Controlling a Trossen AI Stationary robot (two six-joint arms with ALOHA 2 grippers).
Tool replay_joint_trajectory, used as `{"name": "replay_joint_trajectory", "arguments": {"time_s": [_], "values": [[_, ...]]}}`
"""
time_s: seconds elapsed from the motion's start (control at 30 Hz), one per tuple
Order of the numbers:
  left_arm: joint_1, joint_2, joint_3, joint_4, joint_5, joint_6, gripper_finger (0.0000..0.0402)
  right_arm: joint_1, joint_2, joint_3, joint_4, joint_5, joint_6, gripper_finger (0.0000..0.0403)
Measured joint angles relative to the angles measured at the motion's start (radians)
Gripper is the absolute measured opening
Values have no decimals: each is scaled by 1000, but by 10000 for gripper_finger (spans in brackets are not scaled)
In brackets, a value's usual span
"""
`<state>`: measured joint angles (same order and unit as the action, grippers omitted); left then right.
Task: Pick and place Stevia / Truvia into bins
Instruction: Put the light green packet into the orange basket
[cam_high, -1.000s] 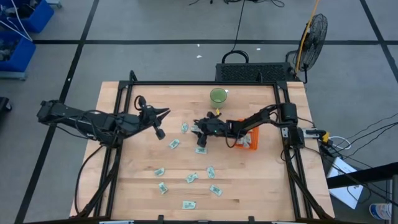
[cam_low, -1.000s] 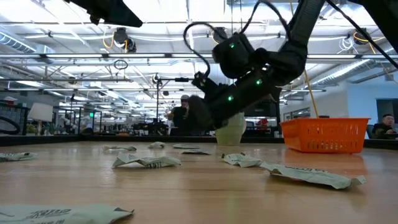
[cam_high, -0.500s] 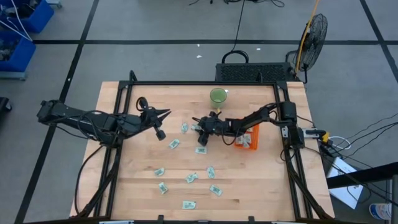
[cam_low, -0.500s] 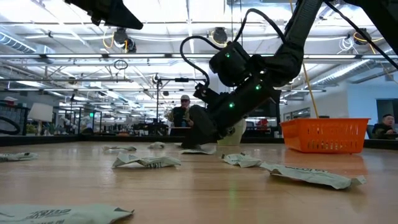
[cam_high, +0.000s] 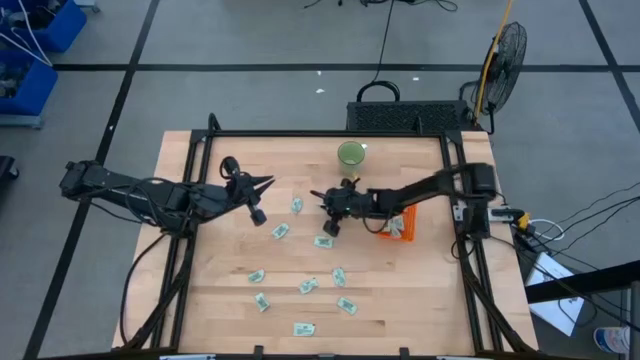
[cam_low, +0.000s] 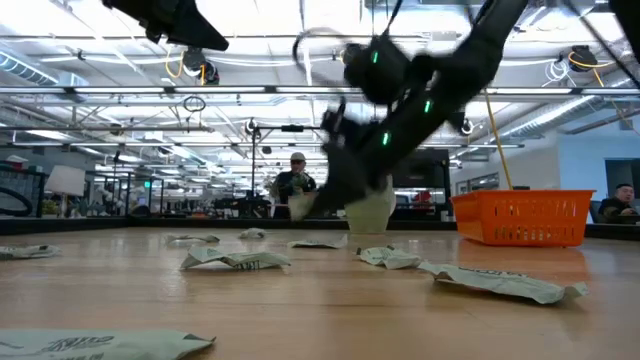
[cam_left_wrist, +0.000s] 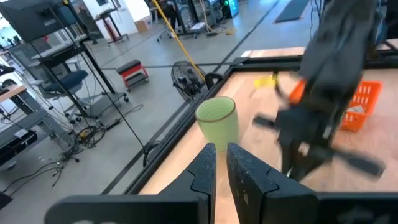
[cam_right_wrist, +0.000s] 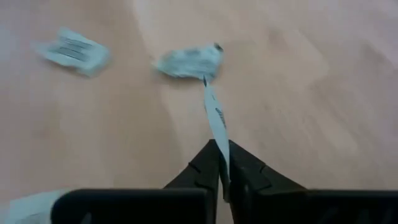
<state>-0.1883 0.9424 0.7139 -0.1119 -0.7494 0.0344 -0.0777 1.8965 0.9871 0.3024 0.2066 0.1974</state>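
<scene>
Several pale green and white Stevia sachets (cam_high: 308, 286) lie flat and scattered over the wooden table, one of them (cam_high: 323, 241) just beside my right gripper (cam_high: 331, 222). That gripper hangs above the table's middle, shut on one sachet (cam_right_wrist: 214, 115). The orange bin (cam_high: 400, 225) stands on the table to its right. My left gripper (cam_high: 258, 213) hovers over the table's left half, fingers slightly open with nothing between them (cam_left_wrist: 221, 163). My right gripper pinches one sachet by its near end (cam_right_wrist: 219, 138) between its two fingers. The sachet shows edge-on and sticks out past the fingertips. The fingers slant down from the table's right side. The sachet (cam_low: 300, 205) is lifted clear of the table.
A round green cup (cam_high: 351, 154) stands near the far edge, behind the right gripper. Black frame rails run along the table's left, right and far sides. Two more sachets (cam_right_wrist: 186, 62) lie on the wood below the held one.
My right gripper has dropped onto a sachet near the table's middle, shut on it and risen again, taking the sachet off the wood. The other sachets have stayed where they were.
</scene>
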Motion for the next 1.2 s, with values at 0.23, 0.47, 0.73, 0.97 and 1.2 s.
{"name": "replay_joint_trajectory", "arguments": {"time_s": [0.23, 0.47, 0.73, 0.97, 1.2], "values": [[0, 0, 0, -59, 1, -31, 47, 124, -307, 2, -393, 133, 87, 3], [-2, 0, 0, -78, 11, -56, 47, 252, -525, 3, -931, 323, 449, 1], [-2, 0, 0, -78, 56, -60, 47, 305, -563, -31, -1271, 304, 772, 1], [-2, 0, 0, -78, 70, -70, 47, 287, -560, -199, -1108, 235, 831, 2], [-2, 0, 0, -48, 70, -67, 47, 263, -560, -251, -1041, 219, 717, 34]]}}
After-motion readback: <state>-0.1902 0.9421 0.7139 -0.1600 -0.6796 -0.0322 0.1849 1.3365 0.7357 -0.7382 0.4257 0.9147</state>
